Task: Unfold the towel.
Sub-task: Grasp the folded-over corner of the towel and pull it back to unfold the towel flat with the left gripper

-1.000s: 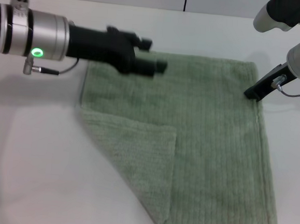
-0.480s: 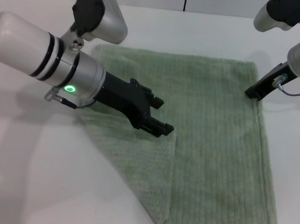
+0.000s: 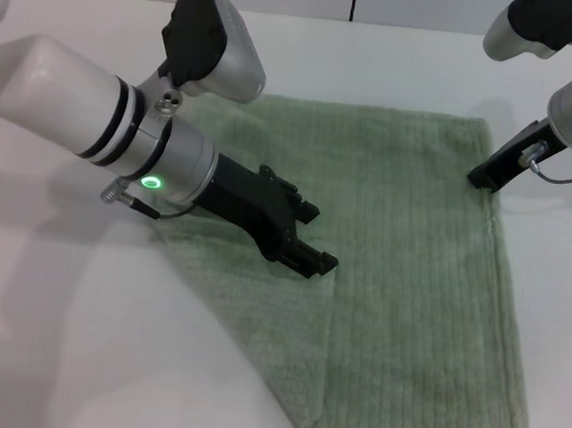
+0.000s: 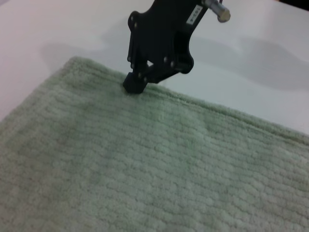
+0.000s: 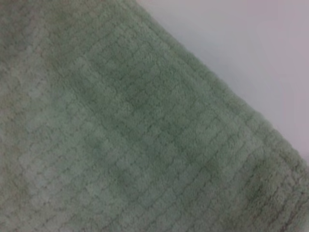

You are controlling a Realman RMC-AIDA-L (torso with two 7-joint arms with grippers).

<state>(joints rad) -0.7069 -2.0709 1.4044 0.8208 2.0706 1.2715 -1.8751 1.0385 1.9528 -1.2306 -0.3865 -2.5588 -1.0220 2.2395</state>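
The pale sage-green towel lies flat on the white table, with its near left corner folded over into a flap. My left gripper is open and hovers low over the flap's upper corner, fingers pointing to the right. My right gripper is shut and its tip presses down on the towel's far right edge. It also shows in the left wrist view, touching the towel's hem. The right wrist view shows only the towel close up against the table.
The white table surrounds the towel on all sides. A dark seam in the back wall stands beyond the table's far edge.
My left arm has swung from the towel's far left edge toward me and lowered, ending over the folded flap's upper corner. The right arm and the towel have not moved.
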